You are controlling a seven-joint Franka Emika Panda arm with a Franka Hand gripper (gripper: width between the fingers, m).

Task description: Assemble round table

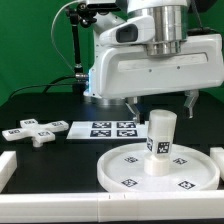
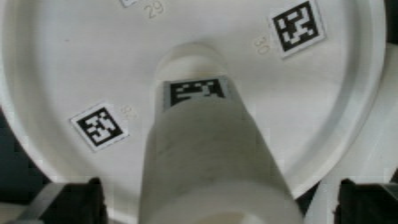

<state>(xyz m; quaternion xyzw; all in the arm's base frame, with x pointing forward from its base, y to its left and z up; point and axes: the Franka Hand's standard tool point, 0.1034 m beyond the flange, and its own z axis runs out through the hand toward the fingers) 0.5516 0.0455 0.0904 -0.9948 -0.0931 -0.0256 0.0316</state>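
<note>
— What do you have on the exterior view?

— I see the round disc [image 1: 160, 172] lying flat on the black table [image 1: 60, 155], toward the exterior view's right, with its tags facing up. The leg [image 1: 160, 140] stands upright on the disc, near its middle. My gripper [image 1: 162, 104] hangs just above the top of the leg, with one finger out to each side and neither touching it. The cross-shaped base [image 1: 30, 131] lies well apart at the exterior view's left. The marker board [image 1: 112, 128] lies between it and the disc.

— And the wrist view?

— There I look along the leg [image 2: 205, 150] to the disc [image 2: 71, 60] beneath it. One tag shows on the leg and more show on the disc. The dark fingertips [image 2: 71, 197] sit on either side of the leg with clear gaps, so the gripper [image 2: 217, 197] is spread wide and holds nothing.
</note>
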